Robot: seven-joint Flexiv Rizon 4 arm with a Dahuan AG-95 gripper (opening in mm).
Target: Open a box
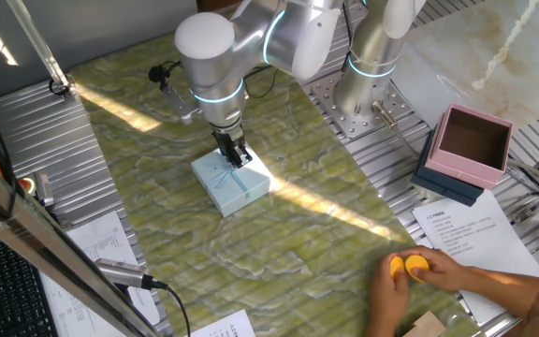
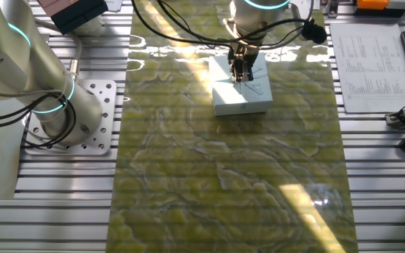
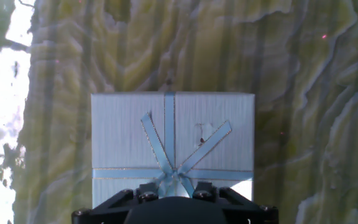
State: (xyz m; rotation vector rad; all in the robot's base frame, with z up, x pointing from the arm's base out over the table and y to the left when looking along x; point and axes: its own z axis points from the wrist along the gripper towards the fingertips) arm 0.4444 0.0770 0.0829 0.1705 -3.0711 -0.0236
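Cardboard by the look of it, the box (image 1: 232,183) sits closed near the middle of the green worktop (image 1: 298,243), light and stiff, its lid best taken by two opposite sides rather than by the soft ribbon bow (image 3: 174,176). The claw (image 1: 236,155) hangs right over the bow at the lid's middle; its fingers seem close together, but whether they pinch anything I cannot tell. Bare worktop surrounds the box, leaving room to lift.
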